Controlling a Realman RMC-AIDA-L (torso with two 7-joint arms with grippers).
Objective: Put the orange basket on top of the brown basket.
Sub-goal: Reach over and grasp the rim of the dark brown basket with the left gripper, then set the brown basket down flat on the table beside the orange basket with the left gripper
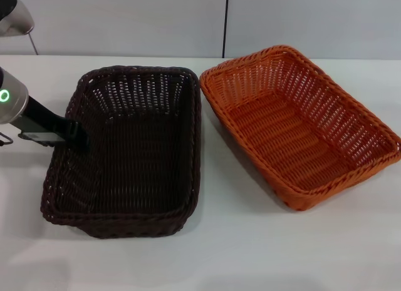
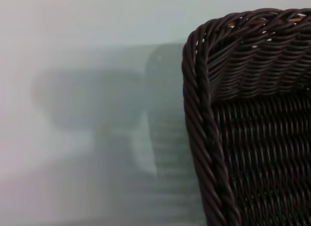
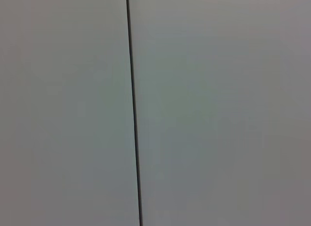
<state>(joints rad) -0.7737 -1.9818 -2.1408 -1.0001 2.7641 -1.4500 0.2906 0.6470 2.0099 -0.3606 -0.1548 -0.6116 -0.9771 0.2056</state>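
L gripper point(image 1: 78, 136) sits at the brown basket's point(image 1: 125, 150) left rim, table's point(image 1: 250, 253) left side; fingers merge w/ dark weave, can't tell if spread or pinching. Orange basket point(image 1: 301, 125) just beside it, toward right edge, far corner cropped. L wrist view shows only a brown rim corner point(image 2: 243, 114); R wrist view just a blank panel w/ seam point(image 3: 133, 109), R gripper unseen.

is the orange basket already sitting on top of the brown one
No, the orange basket sits on the table beside the brown basket.

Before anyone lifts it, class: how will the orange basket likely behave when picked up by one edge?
The orange basket is open-weave and shallow, so probably light. Its braided rim suggests it holds its shape, perhaps flexing slightly. Gripped at one edge, its long tray may tilt downward.
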